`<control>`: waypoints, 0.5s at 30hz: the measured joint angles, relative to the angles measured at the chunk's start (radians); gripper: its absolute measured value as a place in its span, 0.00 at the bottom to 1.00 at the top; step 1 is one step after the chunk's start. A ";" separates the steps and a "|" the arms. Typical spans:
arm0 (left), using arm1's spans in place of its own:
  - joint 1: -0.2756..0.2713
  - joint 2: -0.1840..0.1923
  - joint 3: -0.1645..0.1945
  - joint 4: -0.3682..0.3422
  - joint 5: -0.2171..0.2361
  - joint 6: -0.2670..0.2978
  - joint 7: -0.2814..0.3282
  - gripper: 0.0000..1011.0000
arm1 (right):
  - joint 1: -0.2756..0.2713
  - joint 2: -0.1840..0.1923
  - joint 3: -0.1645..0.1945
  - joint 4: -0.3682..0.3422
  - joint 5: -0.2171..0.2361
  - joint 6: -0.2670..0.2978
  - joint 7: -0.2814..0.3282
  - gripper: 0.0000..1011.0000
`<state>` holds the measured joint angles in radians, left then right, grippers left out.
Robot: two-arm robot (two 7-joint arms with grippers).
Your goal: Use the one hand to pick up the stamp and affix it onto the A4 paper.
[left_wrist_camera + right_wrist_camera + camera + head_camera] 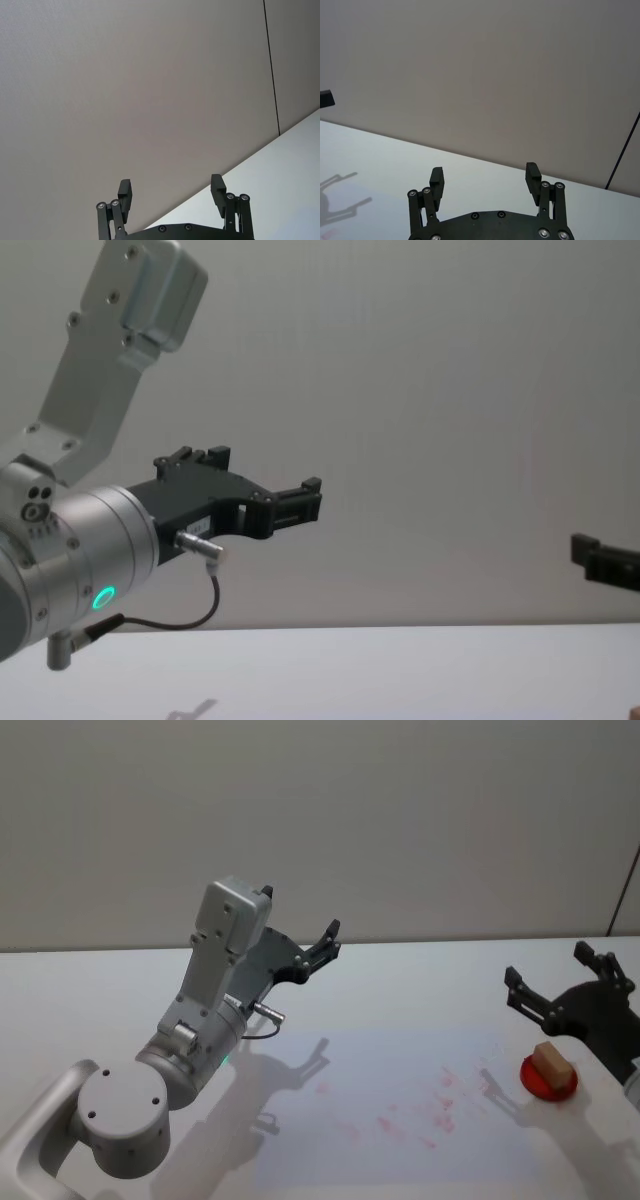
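The stamp [552,1063], a small light-brown wooden block, rests on a round red ink pad [546,1082] at the table's right side. My right gripper [548,968] hovers just behind and above it, open and empty; the right wrist view shows its gripper [484,179] with jaws spread wide, facing the wall. The A4 paper [350,1080] lies flat mid-table and carries several faint red stamp marks [440,1105]. My left gripper [325,942] is raised over the table's left half, open and holding nothing, and it appears in the left wrist view [171,192] and the chest view [300,502].
The white table [100,990] runs back to a plain grey wall. My bulky left arm [200,1020] rises over the table's left front. The right gripper's tip [605,560] enters the chest view at the right edge.
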<state>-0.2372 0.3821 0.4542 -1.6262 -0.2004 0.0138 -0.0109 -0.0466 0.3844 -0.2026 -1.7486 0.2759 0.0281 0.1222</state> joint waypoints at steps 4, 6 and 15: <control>0.000 0.000 0.000 0.000 0.000 0.000 0.000 0.99 | -0.012 0.011 0.006 0.002 0.000 0.000 0.002 0.99; 0.000 0.000 0.000 0.000 0.000 0.000 0.000 0.99 | -0.019 0.016 0.009 0.004 0.000 0.000 0.002 0.99; 0.000 0.000 0.000 0.000 0.000 0.000 0.000 0.99 | -0.043 0.027 0.016 0.019 0.000 0.002 -0.007 0.99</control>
<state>-0.2372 0.3821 0.4542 -1.6262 -0.2004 0.0139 -0.0109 -0.0894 0.4118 -0.1869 -1.7295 0.2760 0.0301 0.1148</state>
